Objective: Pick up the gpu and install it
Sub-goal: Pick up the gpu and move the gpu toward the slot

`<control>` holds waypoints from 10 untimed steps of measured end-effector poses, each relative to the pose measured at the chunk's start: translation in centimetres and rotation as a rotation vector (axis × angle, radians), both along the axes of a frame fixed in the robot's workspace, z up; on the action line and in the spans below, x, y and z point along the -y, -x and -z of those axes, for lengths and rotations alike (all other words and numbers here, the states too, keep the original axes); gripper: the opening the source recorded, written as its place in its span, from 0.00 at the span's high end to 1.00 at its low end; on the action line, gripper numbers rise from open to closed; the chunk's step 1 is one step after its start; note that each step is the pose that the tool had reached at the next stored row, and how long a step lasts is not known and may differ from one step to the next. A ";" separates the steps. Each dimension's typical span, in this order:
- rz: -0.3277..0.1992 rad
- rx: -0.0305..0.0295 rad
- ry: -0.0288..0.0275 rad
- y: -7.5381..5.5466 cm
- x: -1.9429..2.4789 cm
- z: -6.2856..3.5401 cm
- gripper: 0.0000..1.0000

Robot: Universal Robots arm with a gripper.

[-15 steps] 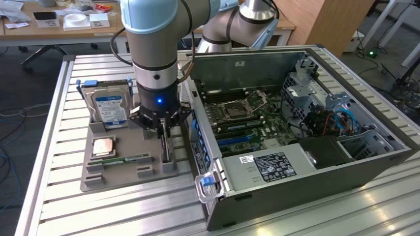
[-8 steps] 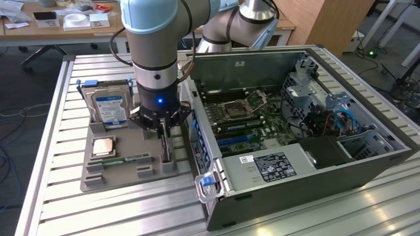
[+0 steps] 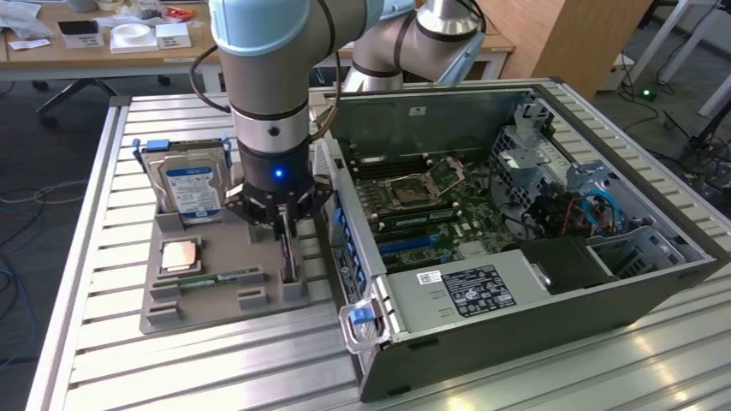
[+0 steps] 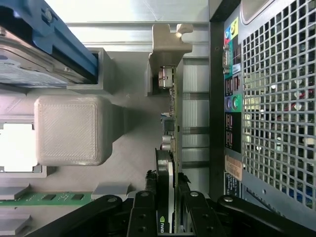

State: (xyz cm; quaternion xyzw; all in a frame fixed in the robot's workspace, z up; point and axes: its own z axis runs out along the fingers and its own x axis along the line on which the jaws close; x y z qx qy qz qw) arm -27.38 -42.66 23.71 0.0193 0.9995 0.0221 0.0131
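Note:
The gpu stands on edge in the grey holder tray, right beside the open computer case. My gripper has come straight down on the card's top edge. In the wrist view the gpu runs edge-on, its black cooler on one face and its green board on the other. The gripper is shut on it, and the black fingers press both faces. The card still sits in its grey slot supports.
The tray also holds a silver hard drive with a blue-white label, a square processor and a green memory stick. The case's motherboard lies exposed with blue slots. The case's rear panel is close beside the card.

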 end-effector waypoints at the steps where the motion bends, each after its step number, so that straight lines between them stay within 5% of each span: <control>1: 0.000 0.0001 -0.0001 0.0 0.00 -0.30 0.73; 10: 0.000 -0.0001 0.0000 0.0 0.00 -4.20 0.73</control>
